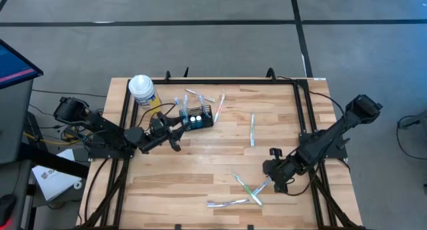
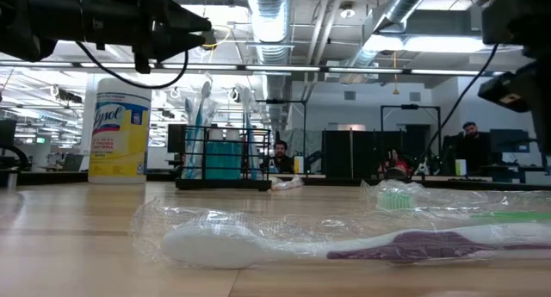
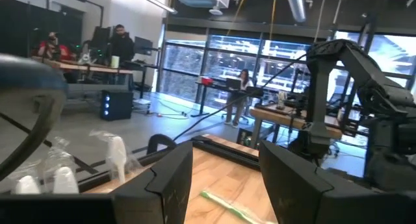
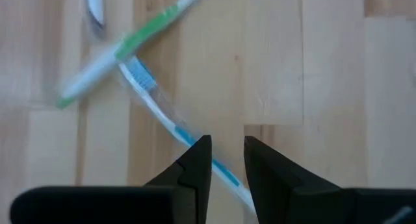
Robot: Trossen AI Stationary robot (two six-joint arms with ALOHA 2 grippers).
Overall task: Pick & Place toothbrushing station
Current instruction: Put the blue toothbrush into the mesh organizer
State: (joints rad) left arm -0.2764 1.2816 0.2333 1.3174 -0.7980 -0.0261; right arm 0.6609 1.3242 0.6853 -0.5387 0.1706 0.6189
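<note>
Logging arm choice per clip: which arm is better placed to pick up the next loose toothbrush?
Probably right: the right gripper hangs open over the blue toothbrush. The left gripper sits by the caddy.

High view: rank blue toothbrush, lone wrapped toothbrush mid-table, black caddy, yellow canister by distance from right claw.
1. Blue toothbrush, right beside the right claw.
2. Lone wrapped toothbrush, mid-table.
3. Black caddy, far-left area.
4. Yellow canister, far-left corner.
</note>
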